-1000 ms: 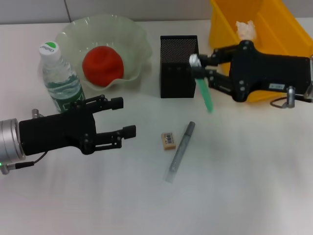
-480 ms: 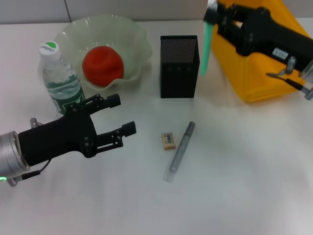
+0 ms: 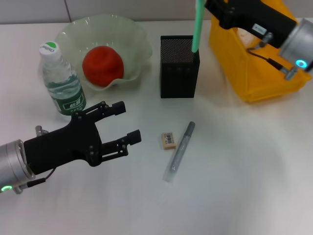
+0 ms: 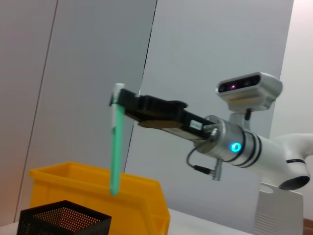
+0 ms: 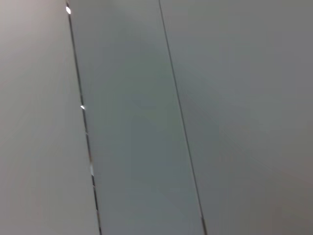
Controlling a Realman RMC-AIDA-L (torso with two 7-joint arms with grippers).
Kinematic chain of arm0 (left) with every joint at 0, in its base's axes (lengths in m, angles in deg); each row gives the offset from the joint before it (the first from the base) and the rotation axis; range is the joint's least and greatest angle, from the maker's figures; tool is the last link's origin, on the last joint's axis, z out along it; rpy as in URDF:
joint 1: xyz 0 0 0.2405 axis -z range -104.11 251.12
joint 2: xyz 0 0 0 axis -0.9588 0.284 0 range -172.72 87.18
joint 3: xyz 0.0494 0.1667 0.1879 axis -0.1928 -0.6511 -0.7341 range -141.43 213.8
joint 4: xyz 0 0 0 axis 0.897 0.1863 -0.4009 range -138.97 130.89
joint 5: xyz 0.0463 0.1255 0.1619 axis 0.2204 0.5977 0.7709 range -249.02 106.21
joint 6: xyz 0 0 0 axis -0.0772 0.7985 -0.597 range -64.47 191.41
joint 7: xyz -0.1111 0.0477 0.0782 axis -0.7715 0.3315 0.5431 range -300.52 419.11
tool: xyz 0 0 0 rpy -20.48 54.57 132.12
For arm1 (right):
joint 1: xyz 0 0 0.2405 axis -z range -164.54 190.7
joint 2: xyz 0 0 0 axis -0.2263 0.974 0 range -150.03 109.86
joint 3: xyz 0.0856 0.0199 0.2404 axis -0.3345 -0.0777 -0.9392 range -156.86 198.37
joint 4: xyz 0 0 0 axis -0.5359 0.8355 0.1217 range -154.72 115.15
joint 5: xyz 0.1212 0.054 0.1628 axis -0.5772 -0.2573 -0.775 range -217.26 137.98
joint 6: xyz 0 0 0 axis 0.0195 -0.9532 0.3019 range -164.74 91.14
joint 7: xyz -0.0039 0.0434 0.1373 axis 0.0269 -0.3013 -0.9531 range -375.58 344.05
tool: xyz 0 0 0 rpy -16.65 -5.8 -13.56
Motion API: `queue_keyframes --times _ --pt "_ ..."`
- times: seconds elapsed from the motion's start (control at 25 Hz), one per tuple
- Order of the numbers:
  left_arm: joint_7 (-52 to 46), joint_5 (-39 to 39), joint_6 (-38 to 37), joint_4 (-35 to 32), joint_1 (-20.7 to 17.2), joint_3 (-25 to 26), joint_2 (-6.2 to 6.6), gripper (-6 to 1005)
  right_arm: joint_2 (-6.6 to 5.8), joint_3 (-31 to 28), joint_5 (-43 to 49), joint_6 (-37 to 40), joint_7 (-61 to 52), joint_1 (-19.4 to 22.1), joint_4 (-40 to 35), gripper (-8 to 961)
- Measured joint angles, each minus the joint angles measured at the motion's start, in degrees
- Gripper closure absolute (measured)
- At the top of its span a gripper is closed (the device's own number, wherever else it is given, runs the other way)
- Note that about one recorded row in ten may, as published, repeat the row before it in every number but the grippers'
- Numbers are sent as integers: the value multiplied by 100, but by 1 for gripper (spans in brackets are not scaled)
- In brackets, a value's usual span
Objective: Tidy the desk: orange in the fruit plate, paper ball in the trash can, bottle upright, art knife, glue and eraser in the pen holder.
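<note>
My right gripper [image 3: 208, 5] is shut on the mint-green glue [image 3: 196, 27] and holds it upright over the black mesh pen holder [image 3: 179, 66], tip just above the rim; the left wrist view shows the glue [image 4: 115, 142] hanging above the holder [image 4: 63, 220]. My left gripper [image 3: 124, 122] is open and empty above the desk [image 3: 234, 171], left of the beige eraser [image 3: 168, 140] and the grey art knife [image 3: 179, 151]. The orange [image 3: 102, 66] lies in the pale-green fruit plate [image 3: 132, 34]. The bottle [image 3: 60, 82] stands upright. The paper ball is hidden.
The yellow trash can [image 3: 254, 73] stands at the back right behind the right arm [image 3: 264, 24]; it also shows in the left wrist view [image 4: 98, 188]. The right wrist view shows only a grey wall.
My right gripper has lifted the glue and carried it left, from beside the trash can to over the pen holder. My left gripper has drifted slightly right and forward.
</note>
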Motion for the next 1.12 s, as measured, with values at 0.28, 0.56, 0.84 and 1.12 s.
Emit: queue_keyframes --times 0.28,0.56,0.84,1.12 --pt "177 3 -12 185 -7 0 -7 196 25 74 27 -823 235 -465 295 689" --pt "238 3 -17 292 8 0 -6 196 41 305 35 -1380 269 -673 429 678" --pt "221 1 -25 310 22 0 -6 196 42 442 15 -1406 297 -623 436 667" --pt "174 7 -67 313 35 0 -5 196 42 399 7 -1395 304 -587 434 479"
